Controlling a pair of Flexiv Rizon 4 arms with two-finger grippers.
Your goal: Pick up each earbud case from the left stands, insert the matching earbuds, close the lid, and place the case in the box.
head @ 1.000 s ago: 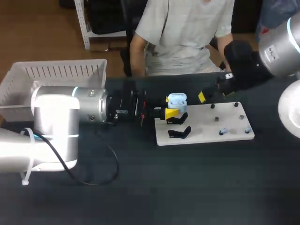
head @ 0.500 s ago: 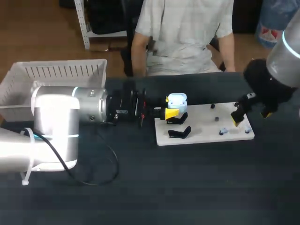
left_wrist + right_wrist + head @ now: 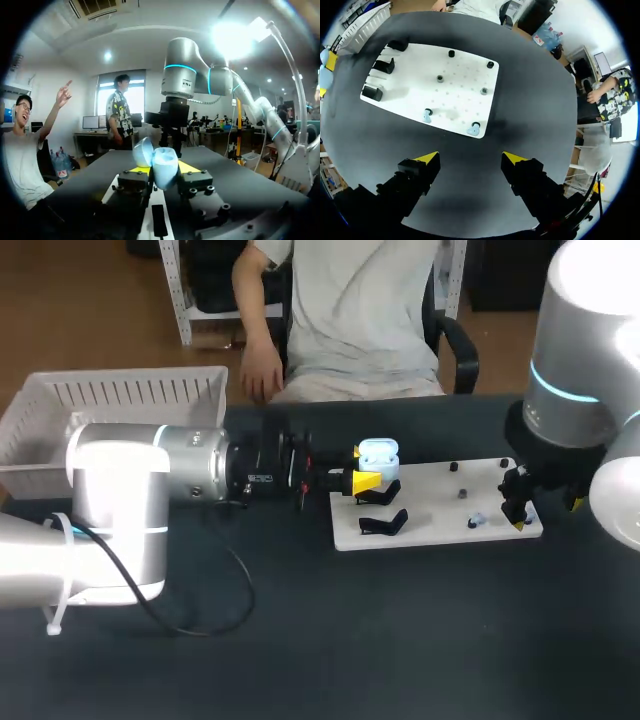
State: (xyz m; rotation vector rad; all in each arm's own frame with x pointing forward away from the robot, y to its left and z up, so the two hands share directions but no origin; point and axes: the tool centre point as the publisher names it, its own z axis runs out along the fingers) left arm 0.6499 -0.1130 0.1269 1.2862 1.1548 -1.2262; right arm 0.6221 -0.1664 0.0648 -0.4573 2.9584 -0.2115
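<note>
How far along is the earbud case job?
Done: the pale blue earbud case is in the left gripper, lid open. In hand: the open right gripper hovers by the two pale blue earbuds on the white board. Left: inserting them, closing the lid, boxing in the white slatted basket.

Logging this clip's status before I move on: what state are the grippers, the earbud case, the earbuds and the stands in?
left gripper, shut on the earbud case.
earbud case, lid open, held off the stands.
right gripper, open, empty, over the table beside the white board.
earbuds, both on the white board, not in the case.
stands, empty.
</note>
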